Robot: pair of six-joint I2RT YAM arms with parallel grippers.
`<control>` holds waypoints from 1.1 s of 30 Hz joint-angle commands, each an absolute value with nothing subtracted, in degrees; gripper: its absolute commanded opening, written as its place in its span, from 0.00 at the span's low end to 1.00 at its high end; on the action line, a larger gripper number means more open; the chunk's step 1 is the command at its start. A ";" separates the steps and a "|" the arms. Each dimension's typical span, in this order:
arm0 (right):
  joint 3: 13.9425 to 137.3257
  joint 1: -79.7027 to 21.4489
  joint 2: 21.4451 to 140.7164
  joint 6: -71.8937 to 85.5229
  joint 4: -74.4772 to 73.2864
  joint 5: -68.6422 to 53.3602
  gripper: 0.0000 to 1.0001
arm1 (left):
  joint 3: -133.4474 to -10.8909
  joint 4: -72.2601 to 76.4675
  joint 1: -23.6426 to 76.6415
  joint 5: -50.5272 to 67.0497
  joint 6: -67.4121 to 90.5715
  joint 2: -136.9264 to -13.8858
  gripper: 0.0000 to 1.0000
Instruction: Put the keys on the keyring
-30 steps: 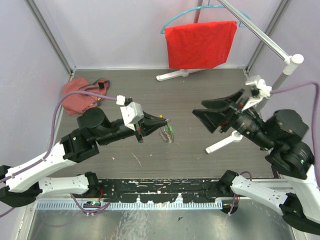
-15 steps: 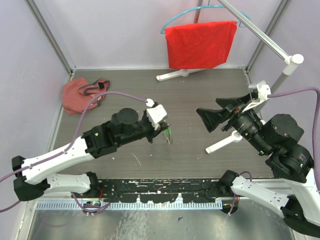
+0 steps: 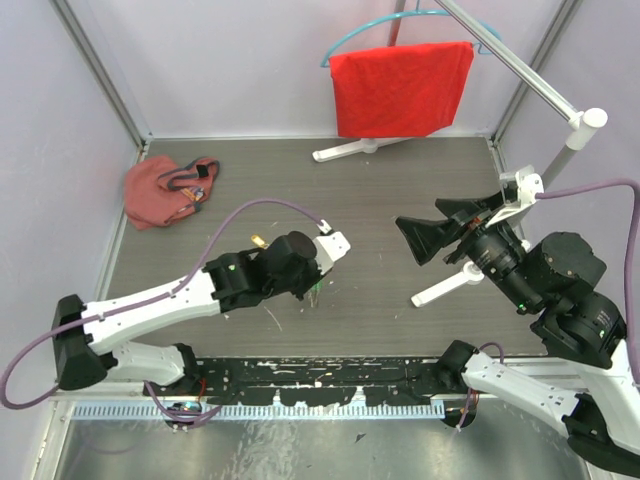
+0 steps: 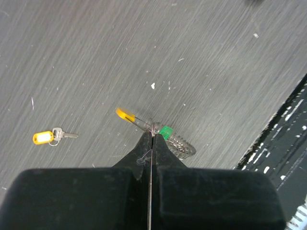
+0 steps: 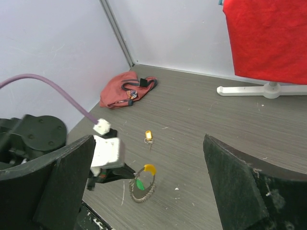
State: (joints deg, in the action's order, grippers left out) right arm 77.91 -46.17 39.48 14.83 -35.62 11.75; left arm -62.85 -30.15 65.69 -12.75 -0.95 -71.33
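My left gripper (image 4: 152, 136) is shut on the keyring (image 4: 180, 143), pinching its wire near the orange segment (image 4: 125, 114). The silvery coiled loop (image 5: 143, 194) hangs in the air, its bottom clear of the table. A green-headed key (image 4: 166, 132) sits on the loop beside my fingertips. A second small key with a yellow tag (image 4: 48, 137) lies loose on the table, farther back and left (image 3: 258, 240). My right gripper (image 5: 148, 142) hovers wide open and empty, well off to the right (image 3: 440, 228).
A red pouch with cords (image 3: 165, 190) lies at the back left. A red cloth (image 3: 400, 88) hangs on a hanger at the back, over a white stand foot (image 3: 350, 150). Another white stand base (image 3: 448, 286) lies right of centre. The black rail (image 3: 330, 375) edges the near side.
My left arm swung down and towards the near edge, lowering the keyring towards the table. My right gripper opened wide and drew slightly back.
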 commanded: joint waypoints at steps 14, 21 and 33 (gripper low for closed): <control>76.36 -46.22 38.20 18.61 -32.69 9.12 1.00 | -70.84 -21.65 62.46 -6.97 -5.03 -98.09 0.00; 75.13 -46.22 37.60 20.99 -34.84 11.87 1.00 | -73.56 -17.89 59.53 -4.71 -5.19 -103.32 0.23; 73.32 -46.25 39.02 20.45 -35.08 26.20 1.00 | -64.67 -11.49 55.07 -3.86 2.14 -85.74 0.98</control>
